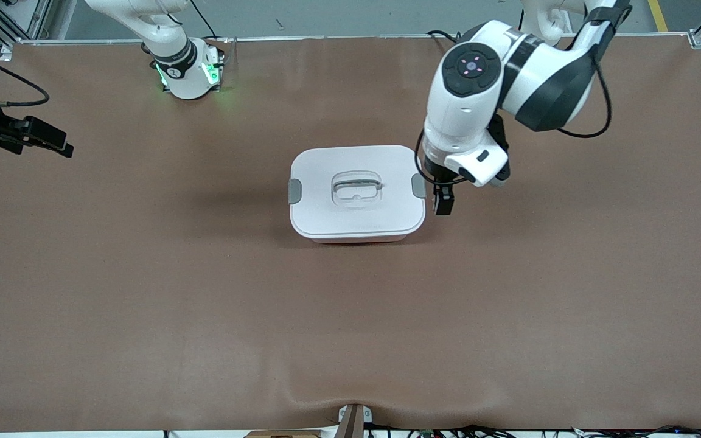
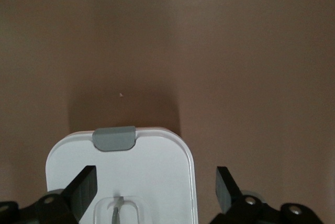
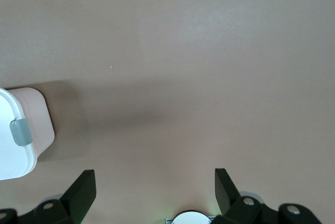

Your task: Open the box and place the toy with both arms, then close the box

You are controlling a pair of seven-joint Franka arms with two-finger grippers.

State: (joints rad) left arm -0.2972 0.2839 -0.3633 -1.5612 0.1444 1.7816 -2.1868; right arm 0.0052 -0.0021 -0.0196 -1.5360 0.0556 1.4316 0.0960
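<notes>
Sitting closed near the middle of the brown table [image 1: 143, 316]: the box [image 1: 356, 210], white lid [image 1: 356, 219] seated flat on the pale pink tub. Recessed grey handle [image 1: 356, 184] lying flat in the centre of the lid. One grey side clip [image 1: 295, 191] on the end toward the right arm, the other clip [image 1: 418, 185] on the end toward the left arm, both folded against the lid edge. Toy not visible in any view.

Left gripper [image 1: 442, 198] hanging high above the box at the clip end facing the left arm, well clear of that clip and not touching it. Fingers [image 2: 84, 188] spread wide in the left wrist view, nothing between them, lid and a grey clip [image 2: 114, 138] showing below.

Right gripper [image 1: 37, 141] off at the right arm's end of the table, well apart from the box, waiting. Fingers [image 3: 81, 191] wide apart, holding nothing, bare table beneath; a corner of the box [image 3: 18, 130] with one clip [image 3: 20, 132] at the edge of the right wrist view.
</notes>
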